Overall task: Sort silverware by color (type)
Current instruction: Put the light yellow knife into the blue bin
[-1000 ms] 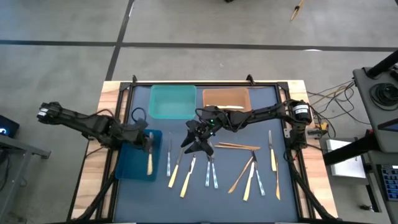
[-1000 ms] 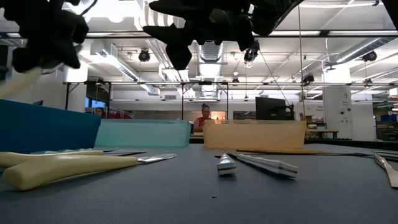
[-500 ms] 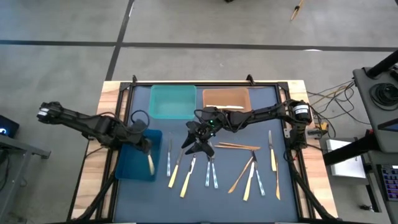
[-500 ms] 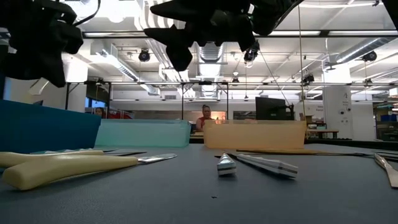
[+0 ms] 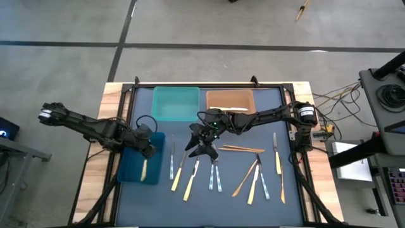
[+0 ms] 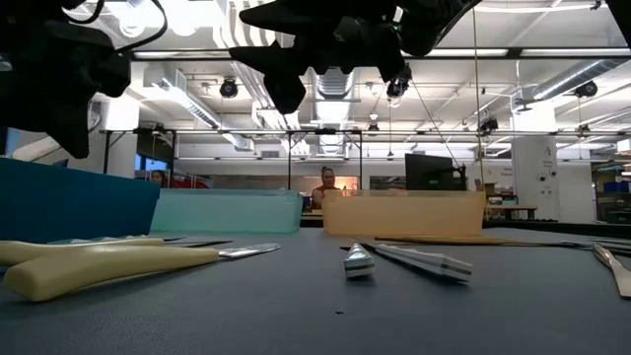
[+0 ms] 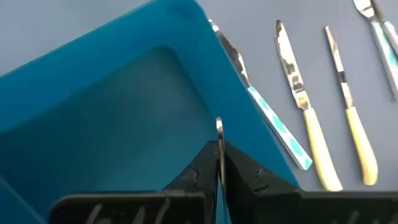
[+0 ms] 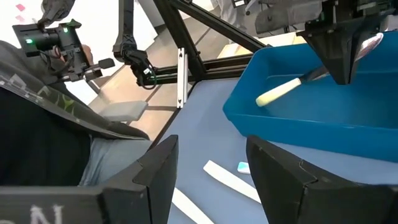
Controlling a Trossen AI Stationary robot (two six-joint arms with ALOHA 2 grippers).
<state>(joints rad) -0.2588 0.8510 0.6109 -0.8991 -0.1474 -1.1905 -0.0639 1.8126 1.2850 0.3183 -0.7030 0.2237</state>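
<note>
Our left gripper point(image 5: 147, 151) hangs over the blue bin point(image 5: 130, 172), jaws pinched on the blade of a yellow-handled knife point(image 8: 287, 89). Our right gripper point(image 5: 201, 147) hovers with jaws spread above the silverware point(image 5: 215, 170) lying on the mat point(image 5: 209, 202). These pieces look light, stiff and probably slick, so we judge a mid-handle pinch safest.

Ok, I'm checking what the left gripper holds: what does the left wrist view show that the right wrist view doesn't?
Only left wrist: the blades of two loose pale yellow-handled knives. Only right wrist: the held utensil's pale yellow handle, hanging from the shut left gripper, and the open right gripper. Both: the deep blue rectangular plastic bin.
</note>
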